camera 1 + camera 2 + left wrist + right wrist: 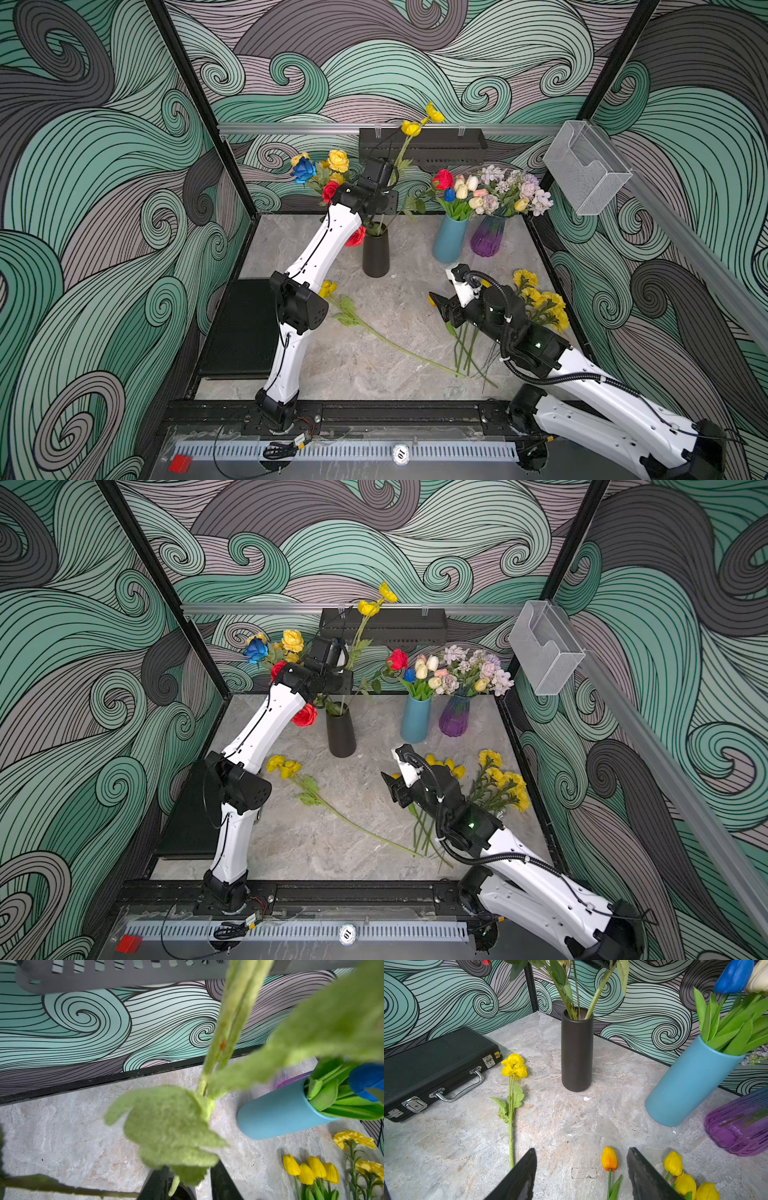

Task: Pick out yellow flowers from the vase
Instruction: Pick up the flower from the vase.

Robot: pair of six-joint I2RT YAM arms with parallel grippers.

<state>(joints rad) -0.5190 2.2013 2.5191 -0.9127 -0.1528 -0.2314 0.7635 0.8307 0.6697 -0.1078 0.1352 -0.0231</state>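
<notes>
Several yellow flowers (544, 305) lie nearest the robot on the worktop (395, 332): a ruffled bunch beside the right arm, yellow tulips (685, 1184) under its wrist, and a long-stemmed pom-pom (327, 288) lying slantwise towards the left arm. The right claw (581, 1153) hovers well above the tulips, jaws well apart and nothing between them.

Farther in stands the black vase (376, 254) with a mixed bunch: red roses (355, 237), a blue rose (303, 170), a yellow rose (338, 161) and a tall yellow spray (411, 128). The spray's stem rises from the vase's mouth, leaning a little towards the back wall. The left claw (187, 1169) is up at that stem, above the mouth, with the stem's fuzzy leaves between its fingers (222, 1186). They are still closing and do not pinch the stem yet. The stem's long axis runs nearly upright, so the pull probably has to go up along it. The left arm is far nearer than the right.

Farthest, by the back wall, the blue vase (449, 243) carries tulips, white and blue among them. The purple vase (487, 241) holds lilac blooms, with a yellowish bud (520, 204) showing among them.
</notes>
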